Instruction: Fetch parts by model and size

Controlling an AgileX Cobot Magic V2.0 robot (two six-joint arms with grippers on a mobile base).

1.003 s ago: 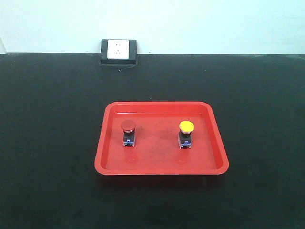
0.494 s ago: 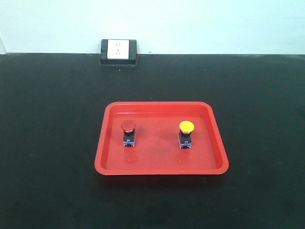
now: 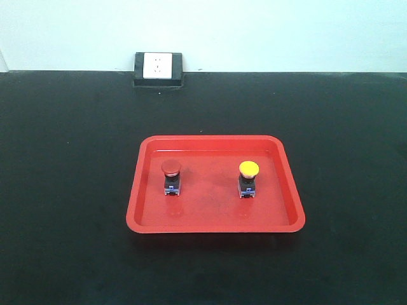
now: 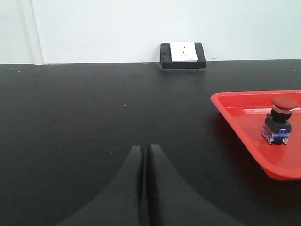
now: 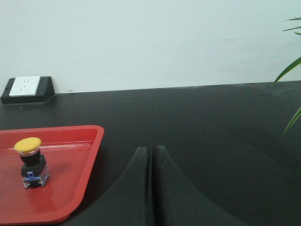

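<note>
Bare black table (image 3: 70,190) all round red tray (image 3: 137,190) | red-capped switch (image 3: 171,176) upright left in tray, yellow-capped switch (image 3: 248,178) upright right, well apart | left gripper (image 4: 145,153) and right gripper (image 5: 151,153) pressed closed, empty, over table beside tray.

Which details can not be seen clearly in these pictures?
- Red switch and yellow switch: any model or size markings are too small in every view.
- Tray: cut off by the left wrist view's right edge.
- Plant: only leaf tips enter the right wrist view.
- Both arms: outside the front view.
</note>
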